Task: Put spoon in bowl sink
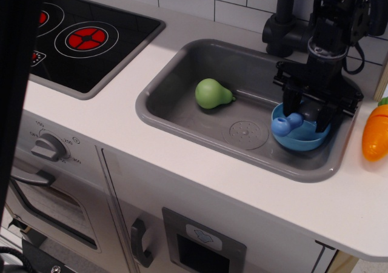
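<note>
Filling the frame's centre, the grey sink (182, 112) holds my light-blue bowl (300, 136) at centre right. I see the gripper (310, 112) above it, though whether it grips the spoon I can't tell. The spoon (286, 123) lies inside, its knobbed handle over the bowl's left rim.

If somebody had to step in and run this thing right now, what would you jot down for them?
Gripper: low over the bowl, fingers either side of the spoon; whether they grip it cannot be told.
Spoon: blue handle knob rests on the bowl's left rim, head hidden under the gripper.
Bowl: right end of the sink.
Pear: sink floor, left of the drain mark, not involved.
Done: spoon brought to the bowl.
Left: release the spoon if it is held, lift the arm clear.
</note>
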Available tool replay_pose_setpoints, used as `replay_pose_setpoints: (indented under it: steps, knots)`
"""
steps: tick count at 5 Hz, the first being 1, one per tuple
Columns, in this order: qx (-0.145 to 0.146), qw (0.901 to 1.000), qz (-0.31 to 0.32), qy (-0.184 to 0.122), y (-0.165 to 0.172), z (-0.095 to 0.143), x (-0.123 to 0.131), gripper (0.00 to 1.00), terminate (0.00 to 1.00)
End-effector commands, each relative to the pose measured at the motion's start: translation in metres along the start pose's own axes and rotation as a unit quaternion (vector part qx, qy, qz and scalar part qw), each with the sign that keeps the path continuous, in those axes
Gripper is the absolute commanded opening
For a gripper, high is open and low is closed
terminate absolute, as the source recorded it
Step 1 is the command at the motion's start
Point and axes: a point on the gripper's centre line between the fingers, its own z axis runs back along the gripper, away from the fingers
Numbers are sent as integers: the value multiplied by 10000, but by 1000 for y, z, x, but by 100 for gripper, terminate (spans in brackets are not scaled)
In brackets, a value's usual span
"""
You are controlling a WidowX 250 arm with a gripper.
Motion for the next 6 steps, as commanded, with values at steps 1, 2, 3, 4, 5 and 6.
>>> replay_pose_setpoints:
  steps: [1, 2, 3, 4, 5, 6]
  knots:
    - [-242, 9978, 445, -427, 2, 21, 10, 100, 0]
    - [-481, 9950, 663, -570, 5, 30, 13, 100, 0]
    - [-615, 9889, 1074, -826, 10, 49, 20, 100, 0]
    - [-746, 9841, 1168, -1113, 14, 83, 18, 100, 0]
    - [-554, 9845, 1203, -1147, 19, 100, 17, 100, 0]
    - [-554, 9845, 1203, -1147, 19, 100, 17, 100, 0]
